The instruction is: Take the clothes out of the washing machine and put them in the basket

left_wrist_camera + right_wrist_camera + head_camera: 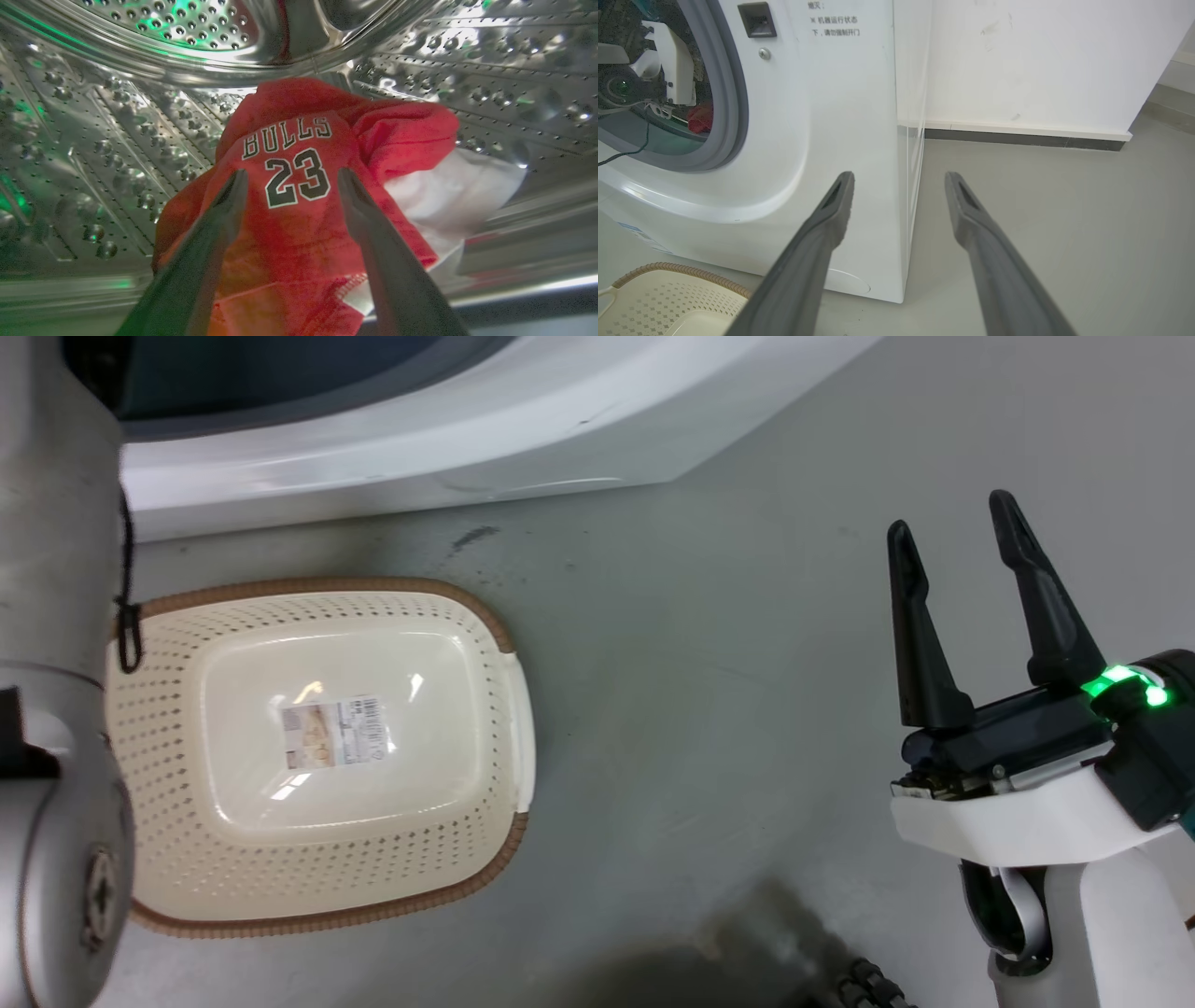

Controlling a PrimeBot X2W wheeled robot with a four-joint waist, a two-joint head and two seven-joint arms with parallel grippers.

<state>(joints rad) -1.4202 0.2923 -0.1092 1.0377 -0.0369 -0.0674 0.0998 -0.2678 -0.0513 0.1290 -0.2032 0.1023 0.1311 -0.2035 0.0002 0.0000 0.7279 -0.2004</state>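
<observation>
Inside the washing machine's steel drum [117, 140] lies a red jersey [289, 219] lettered "BULLS 23", with a white cloth [458, 196] tucked under its right side. My left gripper [289, 175] is open, its two fingers straddling the jersey's number just in front of it. The washing machine [822, 140] stands white with a grey door ring, and a bit of red cloth [700, 117] shows through its opening beside my left arm. The cream basket [317, 859] sits empty on the floor before the machine. My right gripper [952, 537] hangs open over bare floor, right of the basket.
The machine's white front [420, 439] runs along the top of the head view. My pale left forearm [47, 663] covers the left edge and the basket's left rim. A white wall with a dark skirting [1017, 135] stands right of the machine, with grey floor [1064, 224] before it.
</observation>
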